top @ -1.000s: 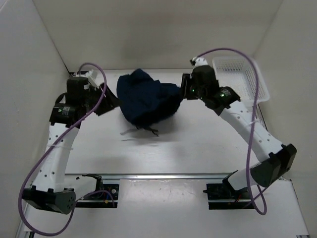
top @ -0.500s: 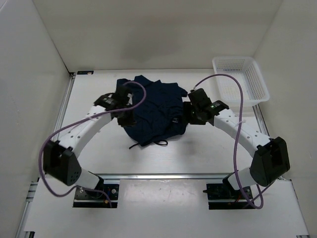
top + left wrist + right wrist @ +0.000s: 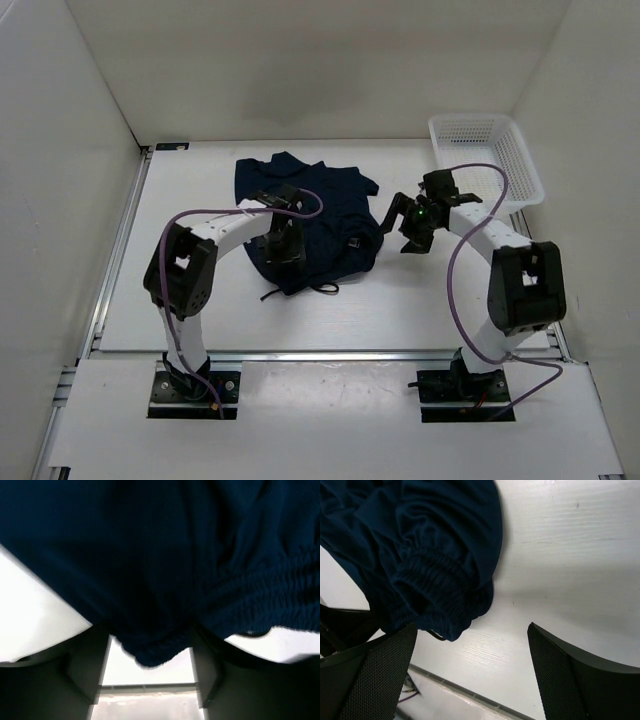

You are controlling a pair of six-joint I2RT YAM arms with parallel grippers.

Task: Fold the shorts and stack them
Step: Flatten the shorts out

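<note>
Left gripper (image 3: 283, 243) parked low on near-left part of shorts (image 3: 325, 200). Fingers (image 3: 87, 665) spread, bit of gathered hem drooping between them, light showing either side, so not pinched. Shorts lie in crumpled heap mid-table (image 3: 200, 300), drawstring (image 3: 272, 293) poking out at near edge. Right gripper (image 3: 400, 228) just beside heap's right edge, jaws wide apart, bit of gathered hem and bare tabletop between them. White basket (image 3: 525, 165) in far right corner, well apart from shorts.
</note>
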